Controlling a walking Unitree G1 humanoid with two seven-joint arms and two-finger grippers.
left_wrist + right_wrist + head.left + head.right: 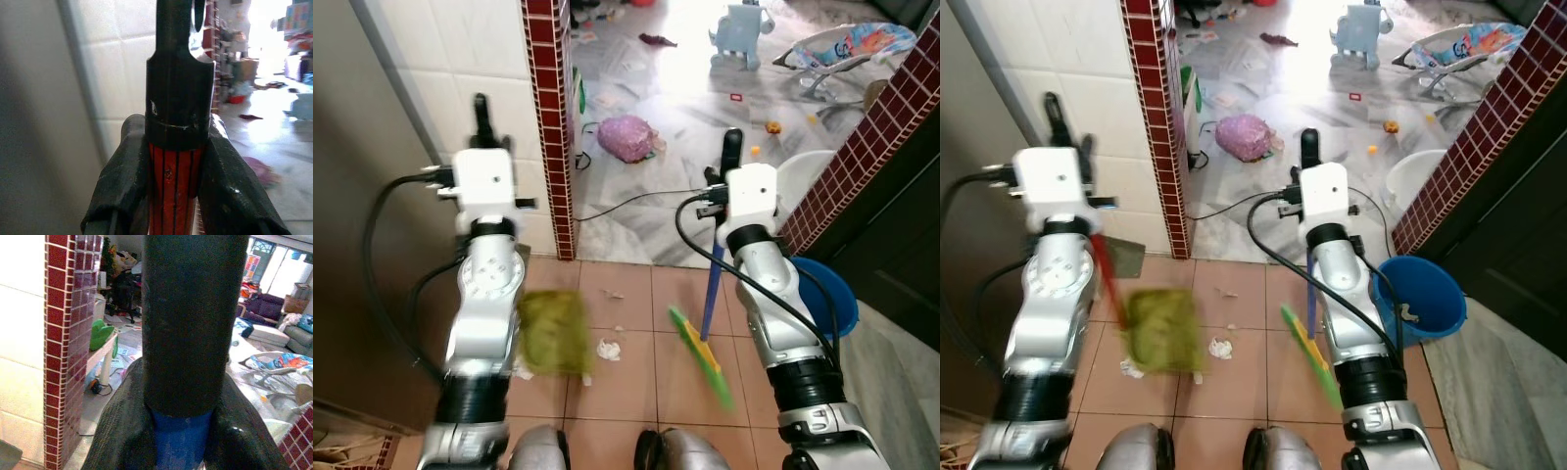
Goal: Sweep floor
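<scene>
Blue-handled broom with green bristle head (700, 354), its head on the terracotta floor tiles (636, 377) at about 5 o'clock from centre, handle rising to the right end effector (182, 431), whose fingers (122, 431) pinch the blue shaft just below its black cap. We see the left end effector (176, 191) pressed around the red, black-capped handle of a green dustpan (554, 331), which sits blurred, low over the tiles at 7 o'clock. Crumpled white paper scraps (608, 349) lie between pan and bristles. We judge the step in hand to be gathering: the next move calls for drawing the bristles toward 9 o'clock, pushing the scraps into the pan's mouth while the pan is held flat on the floor. A blue plastic bucket (1420, 294) stands at 3 o'clock, just beside the right arm, and may crowd the stroke. Beyond the red-tiled pillar (551, 127), at 12 o'clock, lie a purple bundle (626, 137), a black cable (626, 201) and scattered toys.
</scene>
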